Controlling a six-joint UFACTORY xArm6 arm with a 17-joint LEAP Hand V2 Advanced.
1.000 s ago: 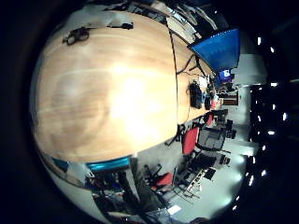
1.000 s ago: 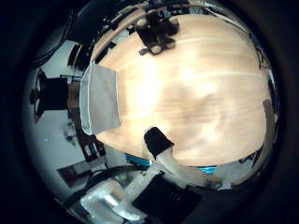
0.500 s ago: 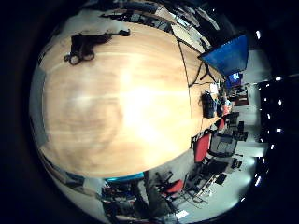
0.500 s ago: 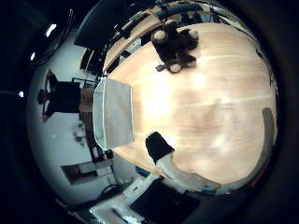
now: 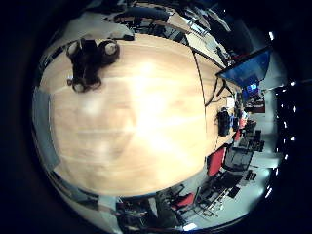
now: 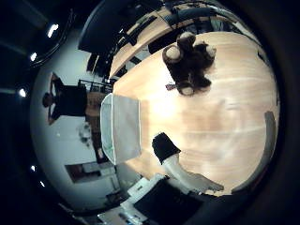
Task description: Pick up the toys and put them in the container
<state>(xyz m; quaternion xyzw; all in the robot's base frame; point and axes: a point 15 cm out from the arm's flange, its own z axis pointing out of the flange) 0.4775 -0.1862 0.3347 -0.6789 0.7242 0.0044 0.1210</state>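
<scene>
Wooden table (image 5: pixel 146 136), red chairs (image 5: pixel 216 162) beyond (ceiling lights on)

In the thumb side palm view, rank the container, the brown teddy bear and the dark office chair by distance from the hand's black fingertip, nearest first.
1. The white container, on the table edge right beside the black fingertip of the hand.
2. The brown teddy bear, lying farther across the wooden table.
3. The dark office chair, beyond the table's far edge, behind the bear.

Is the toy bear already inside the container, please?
No, the bear lies on the bare table, apart from the container, which looks empty.
</scene>
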